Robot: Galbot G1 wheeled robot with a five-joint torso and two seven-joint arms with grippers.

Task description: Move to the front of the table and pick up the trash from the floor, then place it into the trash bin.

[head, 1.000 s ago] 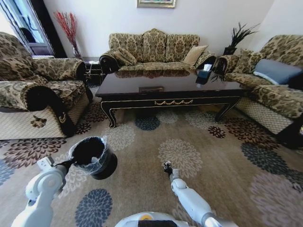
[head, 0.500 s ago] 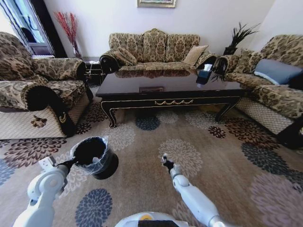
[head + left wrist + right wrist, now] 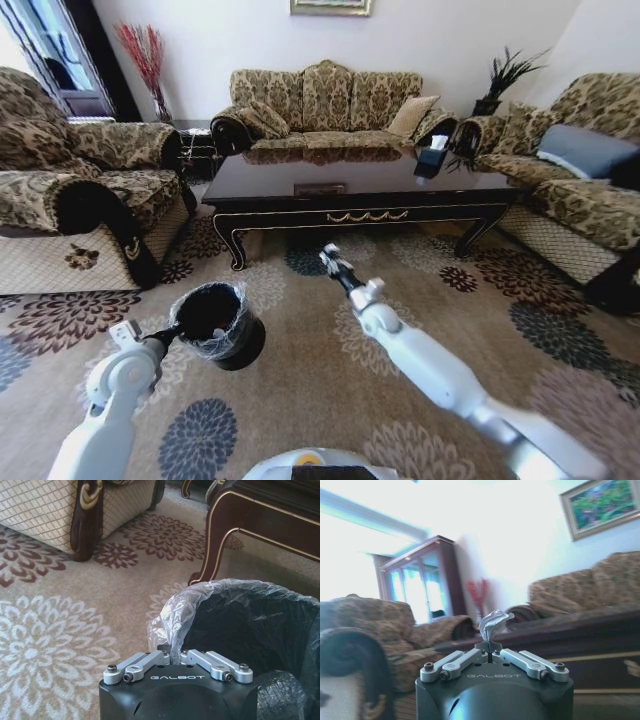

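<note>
My left gripper [image 3: 178,331] [image 3: 171,653] is shut on the liner-covered rim of the trash bin [image 3: 218,324] [image 3: 243,625], a small black bin held just above the carpet at my left front. My right arm reaches forward, and its gripper [image 3: 329,260] [image 3: 490,643] is raised in the air to the right of the bin. It is shut on the trash [image 3: 494,622], a crumpled white tissue sticking up between the fingertips. The table [image 3: 365,192], long, dark and glossy, stands a short way beyond both grippers.
A patterned armchair [image 3: 70,190] stands at the left, a sofa [image 3: 325,105] behind the table and another sofa [image 3: 575,180] at the right. A tissue box [image 3: 432,157] sits on the table. Flowered carpet [image 3: 480,330] lies open at the right front.
My right arm has swung up and forward, from low near my base to mid-air in front of the table. The bin in my left gripper has shifted slightly right.
</note>
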